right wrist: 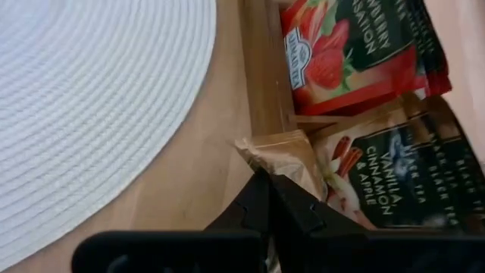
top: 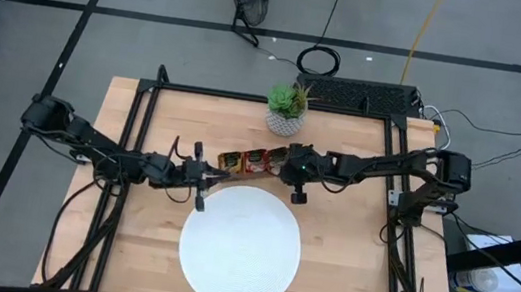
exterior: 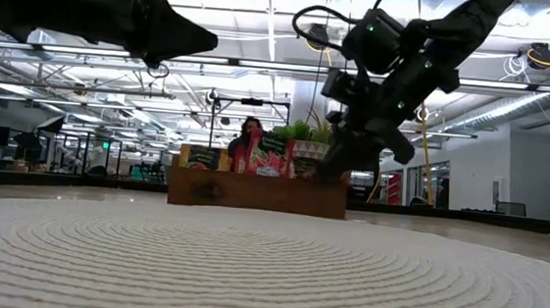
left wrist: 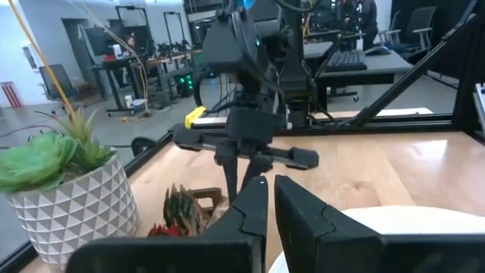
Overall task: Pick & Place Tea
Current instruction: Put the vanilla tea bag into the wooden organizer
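Note:
The tea sachets, red [right wrist: 341, 53] and dark green [right wrist: 394, 182], stand on edge in a brown wooden tray [top: 253, 161] at mid table, just beyond the white plate [top: 240, 247]. One tan sachet [right wrist: 284, 155] leans out over the tray's wall. My right gripper [right wrist: 267, 186] is shut and slants down at the tray's right end [exterior: 332, 173], its tips at that tan sachet. My left gripper [left wrist: 269, 201] is shut on nothing. It points level toward the tray from the left, above the plate's far edge [top: 219, 176]. My right gripper's shut fingertips [right wrist: 261, 189] sit against the lower edge of the tan sachet [right wrist: 292, 171], coming slanting down from the table's right. The fingers themselves cover the place where they meet, so I cannot tell whether they pinch the sachet or only touch it.
A potted succulent in a white pot [top: 285, 111] stands just beyond the tray. The big plate [exterior: 266, 271] fills the near middle of the table. Bare wood lies on either side of it. Black frame rails [top: 392, 184] run along the table's sides.

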